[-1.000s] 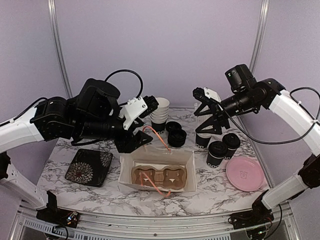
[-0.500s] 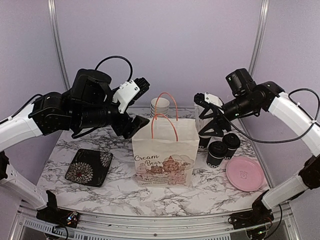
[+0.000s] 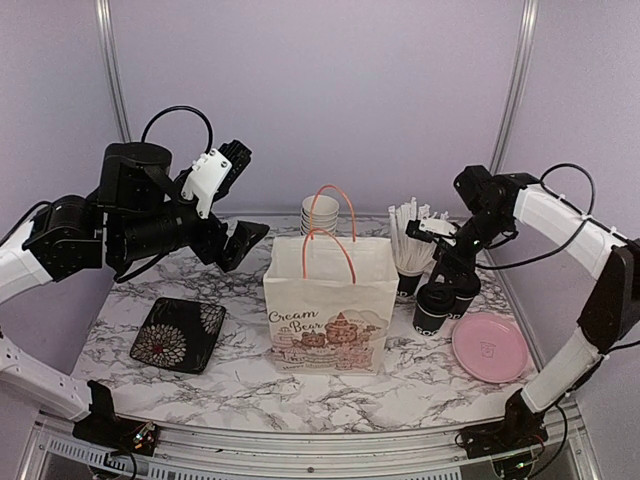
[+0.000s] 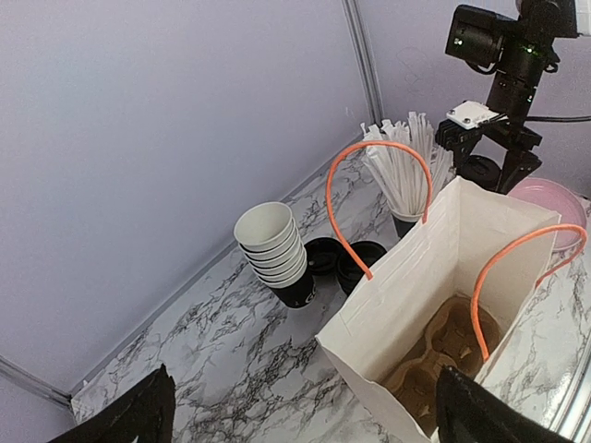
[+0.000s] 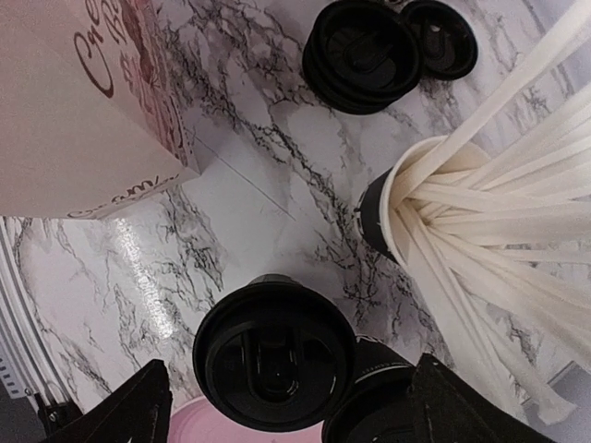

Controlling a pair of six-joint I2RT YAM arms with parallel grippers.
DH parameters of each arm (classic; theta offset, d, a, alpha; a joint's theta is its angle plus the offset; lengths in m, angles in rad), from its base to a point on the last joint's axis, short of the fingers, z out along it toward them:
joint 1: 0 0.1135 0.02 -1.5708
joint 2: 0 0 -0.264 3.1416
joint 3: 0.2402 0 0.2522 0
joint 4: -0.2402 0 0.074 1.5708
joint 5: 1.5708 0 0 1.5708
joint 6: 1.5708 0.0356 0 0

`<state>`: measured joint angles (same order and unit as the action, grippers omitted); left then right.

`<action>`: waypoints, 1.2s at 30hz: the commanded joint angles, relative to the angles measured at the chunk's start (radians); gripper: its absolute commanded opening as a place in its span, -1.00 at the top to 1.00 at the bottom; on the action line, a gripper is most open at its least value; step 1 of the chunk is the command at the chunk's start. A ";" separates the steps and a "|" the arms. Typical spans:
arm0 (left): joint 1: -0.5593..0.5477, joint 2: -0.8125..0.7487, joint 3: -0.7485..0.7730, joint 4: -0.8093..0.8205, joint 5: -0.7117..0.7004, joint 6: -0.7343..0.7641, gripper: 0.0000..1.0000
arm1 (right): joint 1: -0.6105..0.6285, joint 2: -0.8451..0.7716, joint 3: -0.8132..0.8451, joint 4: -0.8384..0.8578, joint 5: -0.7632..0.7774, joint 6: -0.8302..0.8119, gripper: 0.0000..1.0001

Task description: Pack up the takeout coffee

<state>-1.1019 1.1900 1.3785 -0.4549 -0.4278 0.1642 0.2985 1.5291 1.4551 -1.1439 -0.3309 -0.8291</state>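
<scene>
Bag (image 3: 325,300) upright mid surface (image 3: 240,395), "Cream Bear" print facing front, 2 orange handles up. Left wrist cam looks into it: cardboard cup carrier (image 4: 452,337) on the bottom, no cup in the slots I can see.

2 takeout coffees, lids on, near right edge, just in front of the straw cup (image 3: 408,272): front coffee (image 3: 431,312), rear coffee (image 3: 466,292), side by side and touching or nearly so. Neither is in the bag.

right claw (image 5: 291,406) directly over those 2, pointing down, fingers spread wide. Front coffee's lid sits between them in the wrist cam; can't see contact on either side.

left claw (image 3: 238,200) up in the air over the back left part of the surface, left of the bag, fingers spread fully, holding nothing.

Other: stack of white-lined cups (image 3: 320,215) by back edge behind the bag, 2 piles of loose black lids (image 4: 343,260) next to it. Pink plate (image 3: 490,348) front right, just beside the front coffee. Dark floral plate (image 3: 178,333) front left.
</scene>
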 commanded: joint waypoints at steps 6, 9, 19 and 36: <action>0.025 0.022 -0.025 0.022 0.013 -0.037 -0.98 | -0.004 0.118 0.043 -0.089 0.111 -0.099 -0.97; 0.027 0.023 -0.027 0.022 0.023 -0.036 -0.98 | -0.005 0.134 0.044 -0.104 0.130 -0.122 -0.97; 0.037 0.032 -0.044 0.022 0.043 -0.037 -0.98 | -0.002 0.148 0.038 -0.130 0.102 -0.155 -0.79; 0.050 0.016 -0.070 0.022 0.060 -0.046 -0.98 | 0.084 0.166 0.006 -0.125 0.179 -0.121 -0.72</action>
<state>-1.0607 1.2171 1.3178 -0.4526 -0.3748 0.1333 0.3676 1.6802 1.4616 -1.2655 -0.1890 -0.9688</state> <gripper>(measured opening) 0.989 0.863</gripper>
